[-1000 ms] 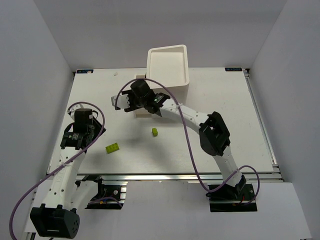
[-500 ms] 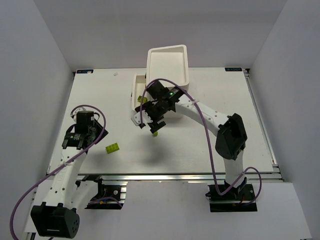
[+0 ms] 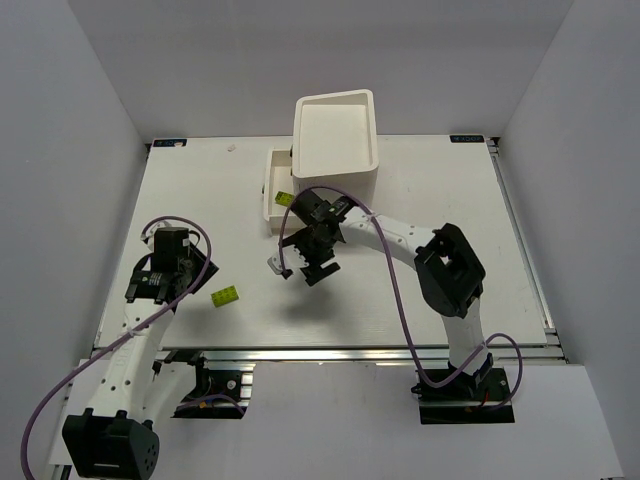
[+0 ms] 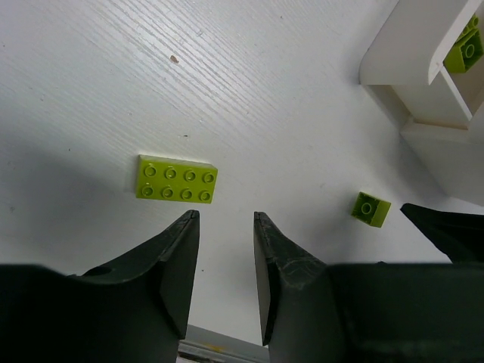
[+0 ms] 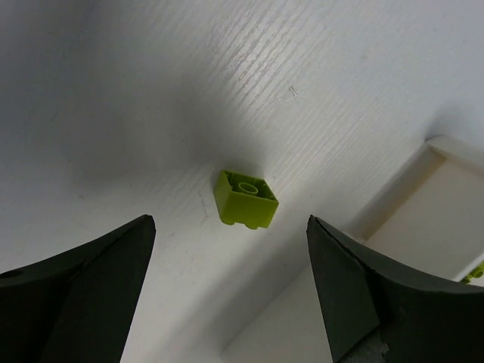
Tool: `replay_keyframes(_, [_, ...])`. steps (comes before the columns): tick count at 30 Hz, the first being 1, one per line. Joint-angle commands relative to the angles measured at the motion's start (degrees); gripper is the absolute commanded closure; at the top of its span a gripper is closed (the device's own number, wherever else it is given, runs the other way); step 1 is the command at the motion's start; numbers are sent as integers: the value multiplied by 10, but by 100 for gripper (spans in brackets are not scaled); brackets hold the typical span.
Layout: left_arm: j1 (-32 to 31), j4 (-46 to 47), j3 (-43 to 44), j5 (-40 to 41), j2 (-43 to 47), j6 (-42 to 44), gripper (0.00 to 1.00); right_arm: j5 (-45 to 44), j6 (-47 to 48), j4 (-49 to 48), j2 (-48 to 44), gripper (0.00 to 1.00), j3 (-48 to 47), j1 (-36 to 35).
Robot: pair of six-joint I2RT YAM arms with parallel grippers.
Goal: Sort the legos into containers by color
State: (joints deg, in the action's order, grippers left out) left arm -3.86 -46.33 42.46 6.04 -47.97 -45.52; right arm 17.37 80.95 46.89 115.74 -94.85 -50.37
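Observation:
A small lime brick (image 5: pixel 246 200) lies upside down on the table, between and just ahead of my right gripper's (image 5: pixel 227 227) wide-open fingers. In the top view this gripper (image 3: pixel 305 268) covers the brick. A lime two-by-four brick (image 3: pixel 226 295) lies on the table left of it. My left gripper (image 4: pixel 225 219) is open and empty, hovering just short of that brick (image 4: pixel 177 178); the small brick (image 4: pixel 370 209) shows to its right. The white cabinet (image 3: pixel 335 135) has one drawer (image 3: pixel 270 192) pulled out, with a lime brick (image 3: pixel 283 199) in it. No green or purple bricks show.
The open drawer (image 5: pixel 446 204) juts out close to the right gripper's right finger. The cabinet stands at the back centre of the table. The left arm (image 3: pixel 165 255) hangs over the table's left side.
My right gripper has swung from the open drawer, over the small lime brick, and come down around it, open. The left arm has barely shifted.

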Motion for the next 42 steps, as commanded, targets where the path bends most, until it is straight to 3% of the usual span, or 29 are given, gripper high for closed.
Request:
replay_keyframes(1, [3, 4, -3, -4, 9, -6, 55, -15, 6, -63, 6, 14, 31, 0])
replay_keyframes(8, [3, 5, 8, -2, -5, 0, 54, -31, -35, -145, 20, 15, 59, 3])
replay_keyframes(13, [3, 6, 14, 2, -14, 3, 54, -30, -46, -161, 29, 24, 63, 3])
replay_keyframes(14, [3, 6, 13, 2, -15, 4, 54, -30, -46, -160, 31, 28, 61, 2])
replay_keyframes(18, [3, 7, 11, -1, -20, 3, 54, -30, -40, -130, 34, 69, 38, 2])
replay_keyframes(22, [3, 10, 10, -3, -26, -2, 52, 14, -53, -53, 31, 95, -22, 2])
replay_keyframes(27, [3, 18, 7, -9, -26, -11, 51, 80, -167, -75, 28, 99, -132, -4])
replay_keyframes(31, [3, 20, 6, -11, -31, -13, 51, 29, -269, -237, 26, 100, -134, -13])
replay_keyframes(35, [3, 19, 9, -9, -28, -10, 51, -96, -257, -380, 37, 100, -97, -23])
replay_keyframes(42, [3, 22, 14, -3, -29, 1, 50, -226, -152, -404, 50, 100, -68, -32])
